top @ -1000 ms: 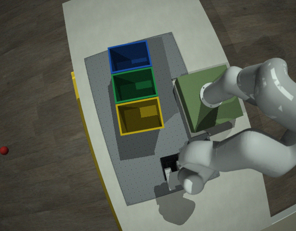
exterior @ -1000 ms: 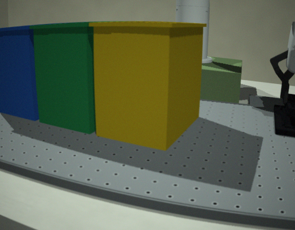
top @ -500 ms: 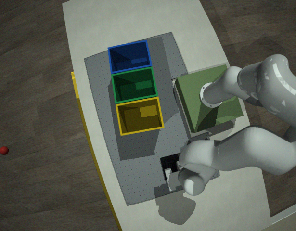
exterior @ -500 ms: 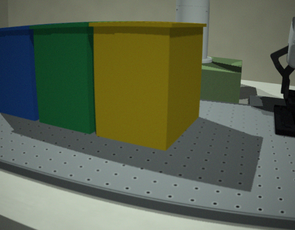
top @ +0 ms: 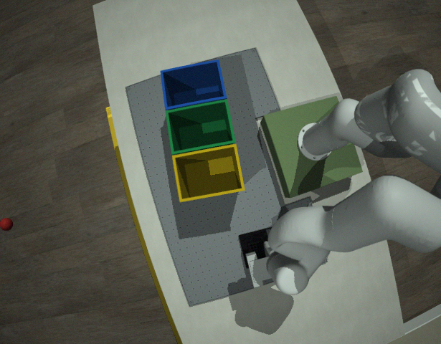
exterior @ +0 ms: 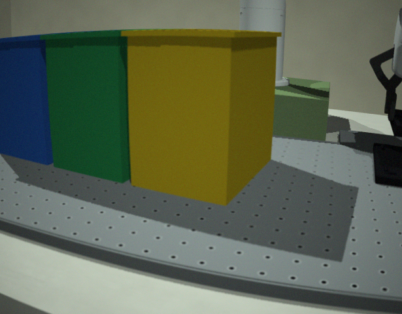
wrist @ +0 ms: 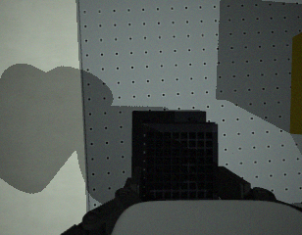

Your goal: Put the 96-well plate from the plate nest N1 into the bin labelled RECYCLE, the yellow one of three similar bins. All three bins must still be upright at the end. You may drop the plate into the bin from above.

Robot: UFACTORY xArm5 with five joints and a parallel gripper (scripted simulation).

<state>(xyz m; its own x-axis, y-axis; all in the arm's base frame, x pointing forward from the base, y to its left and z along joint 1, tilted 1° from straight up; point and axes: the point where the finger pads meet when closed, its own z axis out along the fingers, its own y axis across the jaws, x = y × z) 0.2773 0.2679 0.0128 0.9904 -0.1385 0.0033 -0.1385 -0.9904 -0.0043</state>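
From above, three bins stand in one touching row on the perforated board (top: 213, 259), which lies on the table (top: 138, 33). The far bin (top: 193, 83) is farthest from the arm's wrist, the middle bin (top: 200, 126) sits between, and the near bin (top: 208, 172) ends the row on the wrist's side. To the right of the row, just beside the board, the arm's base block (top: 287, 147) rests on the table. Past the near bin, near the board's corner, the plate (wrist: 177, 162) hangs between the gripper (wrist: 190, 196) fingers, raised above the nest (exterior: 391, 165). A small ball (top: 6, 223) lies on the floor, well apart, left of the table.
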